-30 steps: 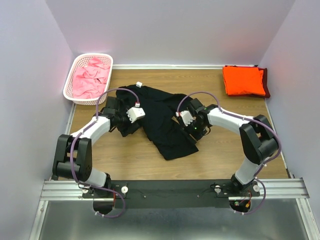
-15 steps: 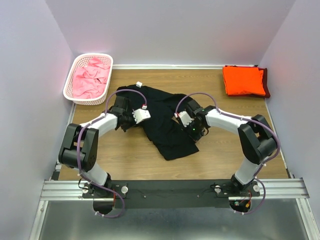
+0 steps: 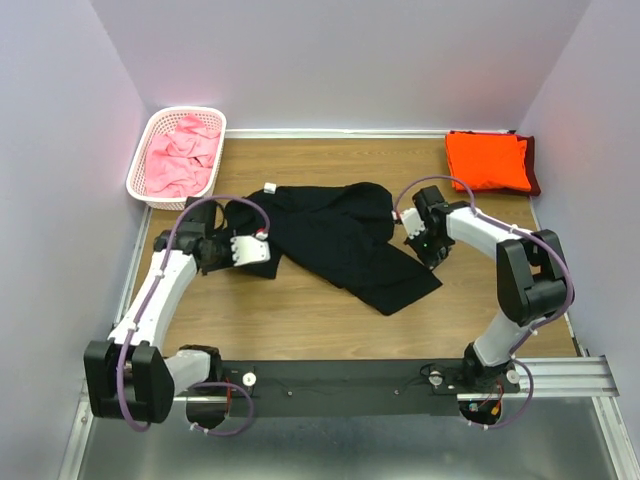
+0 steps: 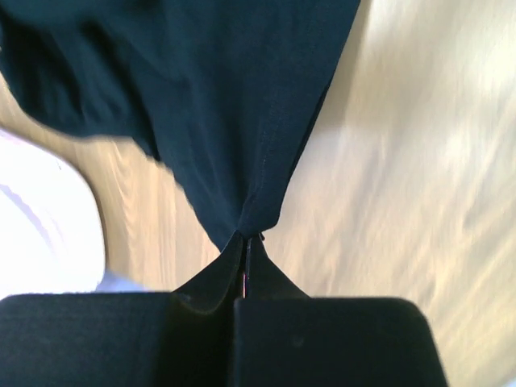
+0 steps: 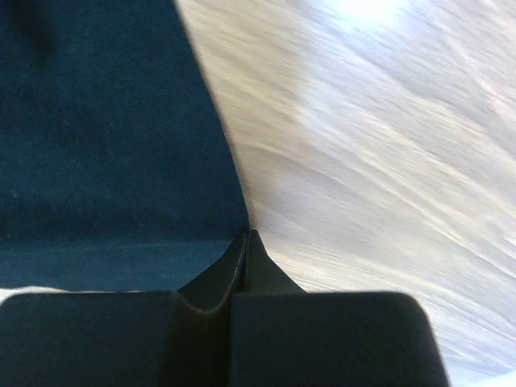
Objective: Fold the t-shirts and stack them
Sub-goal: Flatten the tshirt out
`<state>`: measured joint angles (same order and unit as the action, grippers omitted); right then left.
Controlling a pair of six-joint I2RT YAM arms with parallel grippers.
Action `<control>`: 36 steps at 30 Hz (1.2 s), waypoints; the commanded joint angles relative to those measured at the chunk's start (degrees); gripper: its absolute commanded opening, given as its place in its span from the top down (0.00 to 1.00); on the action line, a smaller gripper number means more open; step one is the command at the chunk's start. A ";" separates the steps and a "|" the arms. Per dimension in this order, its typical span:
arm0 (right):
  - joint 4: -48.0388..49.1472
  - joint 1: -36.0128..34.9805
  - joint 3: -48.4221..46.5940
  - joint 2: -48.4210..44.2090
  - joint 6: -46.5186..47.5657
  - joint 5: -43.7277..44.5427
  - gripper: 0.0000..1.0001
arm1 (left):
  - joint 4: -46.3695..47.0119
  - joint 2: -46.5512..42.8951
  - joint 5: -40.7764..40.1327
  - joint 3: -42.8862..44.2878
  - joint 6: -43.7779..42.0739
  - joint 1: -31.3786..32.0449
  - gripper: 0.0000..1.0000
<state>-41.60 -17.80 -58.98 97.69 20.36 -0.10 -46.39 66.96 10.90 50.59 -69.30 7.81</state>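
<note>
On the desk [image 3: 300,320] the black t-shirt [image 3: 345,245] is lying rumpled, pinched at one edge by the left hand [image 4: 246,244] and at the opposite edge by the right hand [image 5: 246,239], both pressed together on cloth. Cloth should be drawn apart evenly and low, so wrinkles are flattened; thin pinches could be lost if jerked.

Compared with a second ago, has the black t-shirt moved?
Yes. The black t-shirt has been stretched wider, its right edge and lower corner now nearer the orange t-shirt.
</note>
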 commanded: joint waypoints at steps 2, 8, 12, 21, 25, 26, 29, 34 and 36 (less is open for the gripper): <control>-1.37 5.67 -2.54 -0.75 5.65 5.01 0.99 | -14.50 -3.41 -4.56 -1.28 -15.50 -7.37 1.00; -3.56 6.55 -3.50 -0.92 7.24 1.08 0.99 | -14.97 -5.34 -11.87 -5.86 -21.32 -10.54 0.91; -7.25 6.64 -5.62 -1.01 4.70 -4.02 0.83 | -14.08 -3.34 0.24 4.05 -19.40 -8.80 0.02; -11.04 10.41 -6.59 -2.51 0.12 -10.71 0.45 | 2.48 21.59 18.11 32.45 18.33 4.74 0.02; -10.95 13.57 -4.92 -0.75 -0.06 -10.89 0.46 | 12.37 32.60 17.67 43.77 31.03 10.11 0.02; -10.87 14.02 -4.65 -0.57 0.03 -10.89 0.46 | 13.42 34.71 17.41 45.89 32.80 10.99 0.01; -10.60 14.72 -4.39 0.65 0.12 -10.27 0.47 | 15.19 42.89 17.49 53.00 37.20 14.68 0.02; -9.99 14.82 -3.51 2.77 -0.32 -10.36 0.46 | 20.20 52.30 15.22 58.30 40.29 18.37 0.01; -9.46 14.82 -2.20 3.29 -0.32 -9.14 0.46 | 20.90 56.24 13.55 59.97 41.43 19.08 0.02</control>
<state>-50.76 -3.14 -63.20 99.48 20.84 -9.10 -29.39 118.91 25.56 107.24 -33.08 25.69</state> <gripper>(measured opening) 0.540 0.985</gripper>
